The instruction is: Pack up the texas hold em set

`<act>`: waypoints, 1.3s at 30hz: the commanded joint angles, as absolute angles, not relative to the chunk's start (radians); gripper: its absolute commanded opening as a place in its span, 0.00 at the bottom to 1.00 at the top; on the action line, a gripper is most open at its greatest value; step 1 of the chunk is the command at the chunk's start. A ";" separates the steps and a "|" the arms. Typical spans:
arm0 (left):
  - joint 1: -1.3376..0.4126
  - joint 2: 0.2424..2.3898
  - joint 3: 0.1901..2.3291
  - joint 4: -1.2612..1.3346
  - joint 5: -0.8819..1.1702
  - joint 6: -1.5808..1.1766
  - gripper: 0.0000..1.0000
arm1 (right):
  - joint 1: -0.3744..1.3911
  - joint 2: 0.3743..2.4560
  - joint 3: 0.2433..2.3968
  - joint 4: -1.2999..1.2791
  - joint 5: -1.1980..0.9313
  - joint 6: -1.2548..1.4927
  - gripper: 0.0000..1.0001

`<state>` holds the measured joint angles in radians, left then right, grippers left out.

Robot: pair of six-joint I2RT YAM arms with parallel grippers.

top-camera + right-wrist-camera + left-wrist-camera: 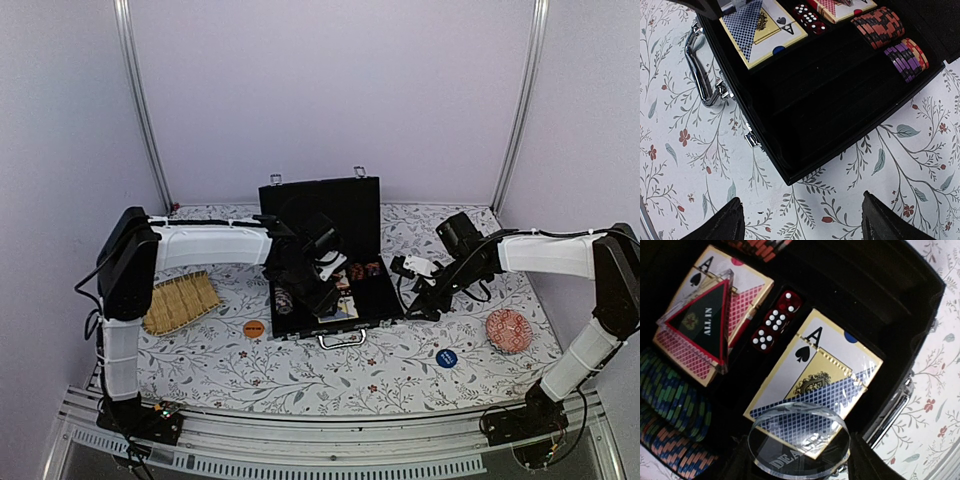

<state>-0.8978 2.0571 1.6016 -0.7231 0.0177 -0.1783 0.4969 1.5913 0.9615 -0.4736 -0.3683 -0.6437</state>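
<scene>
**Top view.** The case (355, 205) lies open mid-worktop (330, 375) with its lid upright, which leaves the tray free to both arms. The left pincer (330, 295) is over the tray. The right pincer (420, 309) hangs just beside the case's right wall. An orange disc (254, 327) and a blue disc (447, 358) lie outside on the worktop, and we judge both still need packing.

**Left wrist.** The left pincer (799, 460) is set fairly wide and seems to grip a clear dealer disc (799, 442) by its rim, above the blue deck (815, 385). We think it is carried flat like this to be set down inside. Also in the case are red dice (775, 322), a red deck (685, 355) with an "ALL IN" triangle (705, 320) on top, and rows of chips (670, 410).

**Right wrist.** The right pincer (800, 227) is spread wide and holds nothing, over bare worktop off the case's corner. Several chip grooves (830, 100) stand empty. Orange-black chips (877, 25) and purple chips (905, 57) fill their far ends. The handle (700, 70) lies flat.
</scene>
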 commanded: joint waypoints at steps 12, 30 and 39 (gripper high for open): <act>-0.893 2.188 1.729 -0.698 0.089 -0.163 0.61 | 0.496 1.600 0.964 -0.488 -0.359 -0.652 0.81; -0.931 1.866 1.596 -0.707 -0.142 -0.205 0.97 | 0.497 1.608 0.969 -0.498 -0.367 -0.653 0.81; -0.862 1.656 1.253 -0.762 -0.105 -0.314 0.84 | 0.497 1.614 0.974 -0.504 -0.371 -0.657 0.81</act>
